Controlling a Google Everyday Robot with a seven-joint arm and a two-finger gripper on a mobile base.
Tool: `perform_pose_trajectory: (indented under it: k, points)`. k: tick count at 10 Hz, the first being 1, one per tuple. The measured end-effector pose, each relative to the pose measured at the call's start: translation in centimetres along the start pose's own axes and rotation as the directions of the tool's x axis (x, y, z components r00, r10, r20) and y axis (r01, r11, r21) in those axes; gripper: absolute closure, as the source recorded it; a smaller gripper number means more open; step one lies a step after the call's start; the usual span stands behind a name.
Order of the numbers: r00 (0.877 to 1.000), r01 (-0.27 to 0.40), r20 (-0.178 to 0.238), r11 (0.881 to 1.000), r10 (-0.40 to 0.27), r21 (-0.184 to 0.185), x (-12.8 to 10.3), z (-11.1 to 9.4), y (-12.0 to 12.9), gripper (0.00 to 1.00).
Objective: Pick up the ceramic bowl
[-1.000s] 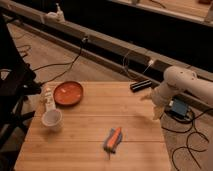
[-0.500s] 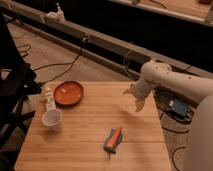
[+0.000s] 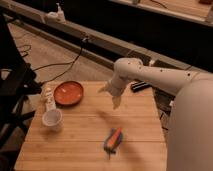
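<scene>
The arm has swung in from the right edge of the worktop (image 3: 142,131) and now hangs over its far middle, with the gripper (image 3: 111,96) pointing down, well clear of the wood. Its jaws seem parted, though the view is soft there, and they hold nothing. The ceramic bowl (image 3: 68,93) sits untouched at the far left, just beyond the white cup (image 3: 52,119). The gap to the bowl has roughly halved; the reach is under way, but the grasp is not begun.

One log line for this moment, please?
ceramic bowl: on wooden table beside white cup, untouched | gripper: above table, apart from bowl | pick: pending
</scene>
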Motion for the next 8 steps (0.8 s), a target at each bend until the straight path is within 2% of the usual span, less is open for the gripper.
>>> perform_pose_trajectory:
  k: [2, 4, 5, 6, 8]
  points:
    - [1.0, 0.005, 0.005, 1.0, -0.005, -0.001, -0.3, 0.1, -0.1, 0.26]
    - [0.999, 0.011, -0.042, 0.999, -0.013, -0.047, 1.3, 0.0, 1.2, 0.26]
    - [0.997, 0.025, -0.067, 0.998, -0.029, -0.061, 1.7, 0.4, 0.6, 0.26]
    - [0.995, 0.046, -0.088, 0.997, -0.051, -0.059, 1.6, 1.2, -1.3, 0.26]
    - [0.991, 0.083, -0.101, 0.996, -0.086, -0.033, 0.7, 2.8, -5.0, 0.26]
